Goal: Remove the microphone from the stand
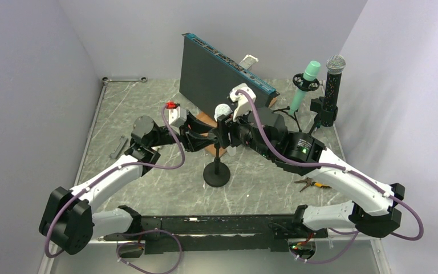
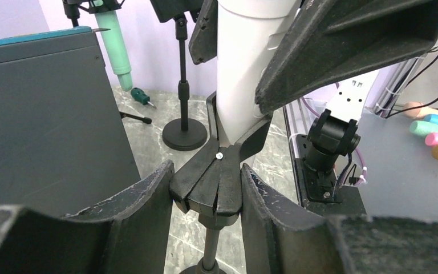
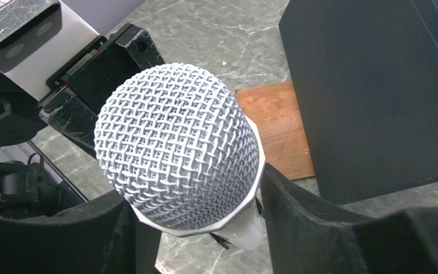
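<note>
A white microphone with a silver mesh head [image 1: 223,110] stands in the black clip [image 2: 214,188] of a small round-based stand [image 1: 217,174] at mid-table. My right gripper [image 1: 226,127] reaches in from the right. In the right wrist view the gripper [image 3: 197,188] is closing on the white body just under the mesh head [image 3: 177,142]. My left gripper [image 1: 204,136] comes from the left. In the left wrist view the gripper [image 2: 205,185] is shut on the stand's clip, with the white body [image 2: 245,63] rising out of it.
A dark box [image 1: 222,77] stands upright just behind the stand, with a wooden board [image 3: 276,128] at its foot. A teal microphone [image 1: 305,85] and a black glittery one [image 1: 333,85] stand on their own stands at back right. Pliers [image 1: 311,184] lie front right and a metal tool [image 1: 117,147] lies to the left.
</note>
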You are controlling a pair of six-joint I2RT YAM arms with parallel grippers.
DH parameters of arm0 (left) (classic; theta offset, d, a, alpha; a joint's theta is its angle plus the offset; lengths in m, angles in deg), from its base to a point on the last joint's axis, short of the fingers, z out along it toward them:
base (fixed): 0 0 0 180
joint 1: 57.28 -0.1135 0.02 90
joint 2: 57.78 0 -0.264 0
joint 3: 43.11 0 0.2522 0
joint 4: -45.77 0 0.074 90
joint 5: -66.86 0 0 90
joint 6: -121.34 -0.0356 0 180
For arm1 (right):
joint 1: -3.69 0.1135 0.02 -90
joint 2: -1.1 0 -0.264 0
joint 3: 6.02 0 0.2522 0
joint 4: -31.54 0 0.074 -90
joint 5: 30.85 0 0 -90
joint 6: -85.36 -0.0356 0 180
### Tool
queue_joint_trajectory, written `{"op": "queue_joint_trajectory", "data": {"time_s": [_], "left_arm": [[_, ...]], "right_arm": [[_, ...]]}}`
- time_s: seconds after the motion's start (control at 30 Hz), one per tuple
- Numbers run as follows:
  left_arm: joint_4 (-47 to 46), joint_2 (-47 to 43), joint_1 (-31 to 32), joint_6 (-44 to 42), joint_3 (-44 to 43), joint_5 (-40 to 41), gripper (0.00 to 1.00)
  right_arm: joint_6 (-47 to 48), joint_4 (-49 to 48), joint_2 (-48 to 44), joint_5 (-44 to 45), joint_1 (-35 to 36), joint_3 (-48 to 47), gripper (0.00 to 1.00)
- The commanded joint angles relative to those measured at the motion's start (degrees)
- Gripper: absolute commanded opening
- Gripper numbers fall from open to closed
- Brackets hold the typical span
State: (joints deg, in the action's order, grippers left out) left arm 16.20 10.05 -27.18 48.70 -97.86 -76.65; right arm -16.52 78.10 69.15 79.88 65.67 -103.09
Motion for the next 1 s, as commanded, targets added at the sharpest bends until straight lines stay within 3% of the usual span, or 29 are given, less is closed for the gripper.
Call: {"op": "queue_joint_trajectory", "data": {"time_s": [0.0, 0.07, 0.23, 0.57, 0.97], "left_arm": [[6.68, -2.42, 0.33, -4.36, -2.99, 0.55, 0.15], [9.33, -3.18, 0.41, -5.14, -3.13, 1.45, 0.01], [11.83, -4.45, 0.41, -5.61, -2.44, 3.52, 0.00], [16.34, -4.19, 0.47, -5.58, -2.67, 6.78, 0.00], [16.69, -5.14, 0.41, -5.10, -1.41, 10.22, 0.00]], "right_arm": [[1.52, -3.24, 0.46, 0.82, 0.29, -0.54, 0.54], [1.92, -3.39, 0.65, 1.24, 0.30, -0.53, 0.41], [2.80, -3.46, 0.55, 3.12, 0.24, -0.86, 0.00], [6.91, -3.71, -3.03, 6.59, 0.31, -0.69, 0.00], [10.53, -10.37, -17.82, 8.44, 0.40, 10.04, 0.00]]}}
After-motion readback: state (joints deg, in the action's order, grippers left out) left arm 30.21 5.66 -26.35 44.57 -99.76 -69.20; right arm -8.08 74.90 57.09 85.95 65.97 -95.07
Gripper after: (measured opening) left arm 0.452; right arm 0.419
